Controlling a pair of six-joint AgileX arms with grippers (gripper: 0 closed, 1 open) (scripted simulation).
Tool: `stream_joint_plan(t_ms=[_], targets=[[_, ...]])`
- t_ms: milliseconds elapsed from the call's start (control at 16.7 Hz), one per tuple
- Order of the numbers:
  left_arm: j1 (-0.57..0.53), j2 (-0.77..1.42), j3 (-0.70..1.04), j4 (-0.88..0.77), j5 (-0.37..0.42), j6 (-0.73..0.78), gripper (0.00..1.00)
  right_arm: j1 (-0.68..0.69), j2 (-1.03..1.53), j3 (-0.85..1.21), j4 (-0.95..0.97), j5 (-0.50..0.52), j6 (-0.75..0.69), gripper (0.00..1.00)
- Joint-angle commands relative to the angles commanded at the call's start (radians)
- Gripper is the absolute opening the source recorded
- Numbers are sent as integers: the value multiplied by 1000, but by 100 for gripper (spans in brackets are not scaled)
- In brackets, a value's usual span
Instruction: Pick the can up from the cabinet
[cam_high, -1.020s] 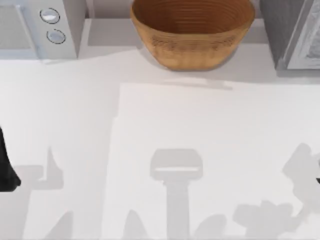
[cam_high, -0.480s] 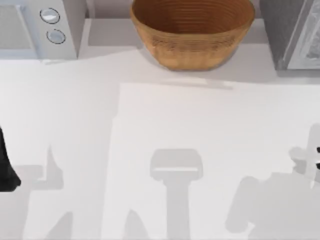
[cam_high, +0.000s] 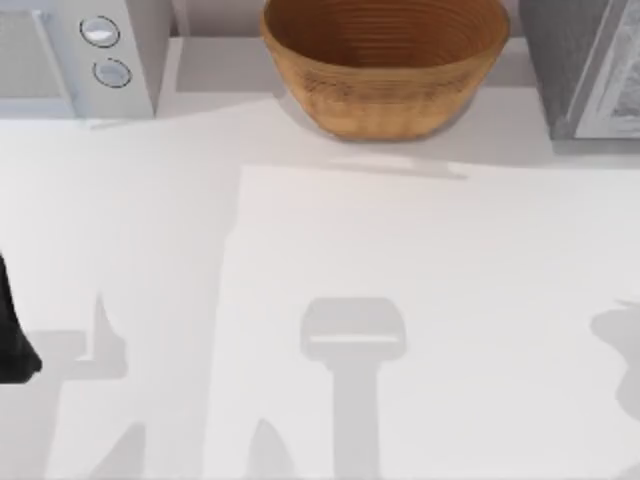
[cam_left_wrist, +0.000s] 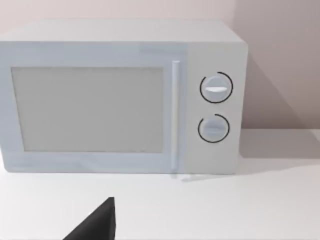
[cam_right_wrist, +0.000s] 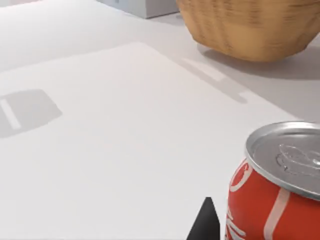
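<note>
Right wrist view puts the can (cam_right_wrist: 280, 192) at the lower right of the frame, upright, with the white bench (cam_right_wrist: 125, 130) around it, its grey lid facing up and the red-and-white side turned toward the camera. A single dark fingertip of the right gripper (cam_right_wrist: 205, 222) pokes in at the bottom edge, just beside the can; you cannot tell from this whether the jaws are spread or closed on it. The wooden bowl (cam_right_wrist: 250, 25) sits well beyond, at the upper right. In the top view the bowl (cam_high: 385, 65) is at the top centre, the microwave (cam_high: 70, 50) at the upper left, and the left arm (cam_high: 12, 330) sits parked at the left edge; its jaws cannot be judged. Your risk here, as I read it, is a sideways nudge: whether the can is held between the fingers can't be told from here, and if it is not, a knock could tip it over or send it rolling across the smooth bench.
</note>
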Motion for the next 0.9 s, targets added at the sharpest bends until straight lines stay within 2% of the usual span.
stream_joint_plan(t_ms=[360,900], targets=[[0,0,0,0,0,0,100,-145,139,101,-82,-125,-174,0],[0,0,0,0,0,0,100,-164,157,112,-79,-139,-208,0]])
